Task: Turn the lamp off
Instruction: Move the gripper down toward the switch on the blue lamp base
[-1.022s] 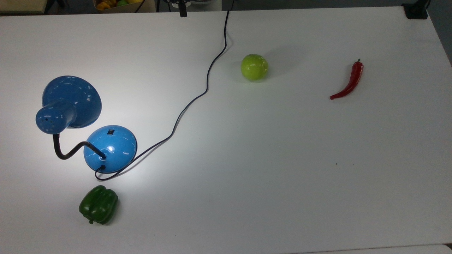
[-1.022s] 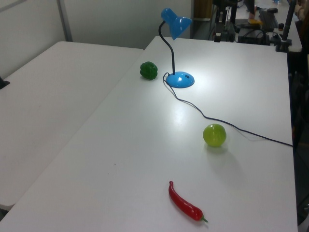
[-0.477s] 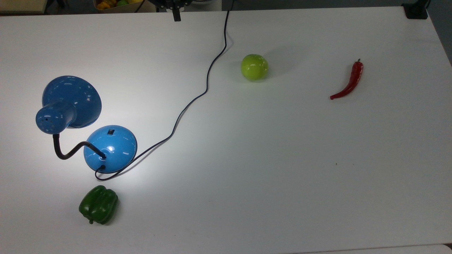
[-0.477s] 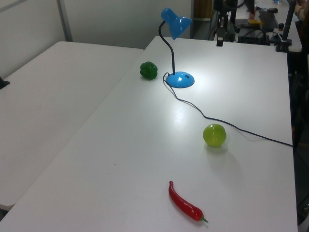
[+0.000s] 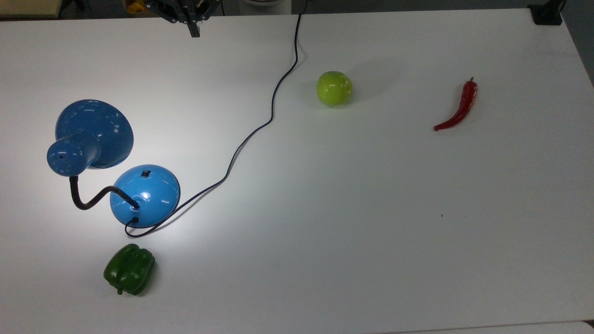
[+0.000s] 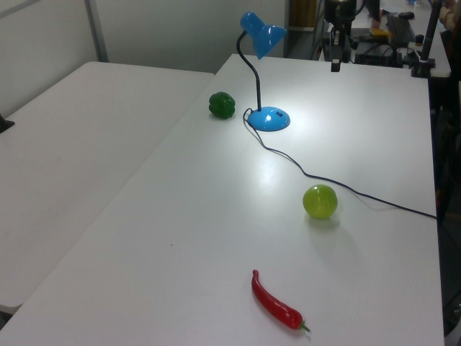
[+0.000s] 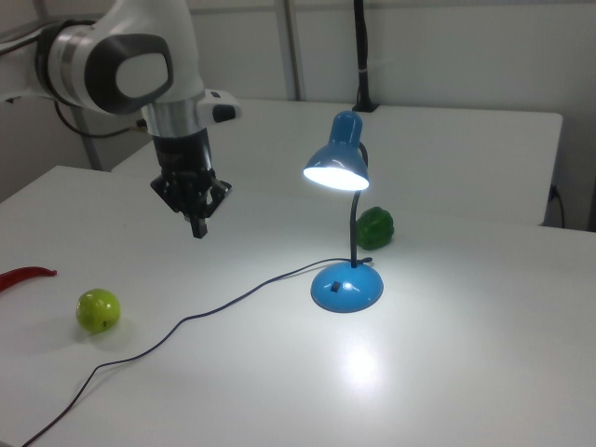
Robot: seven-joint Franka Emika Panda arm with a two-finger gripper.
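Your gripper hangs over the table's far edge in the top view, fingers pressed together. The lamp, lit, stands near the top view's left edge; its switch faces the gripper

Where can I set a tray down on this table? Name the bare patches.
Widest bare stretch: the near half of the table in the top view, below the apple and chili, right of the cord. The far-left corner under the tool is bare too. Crowded: lamp, its cord, and the green pepper.
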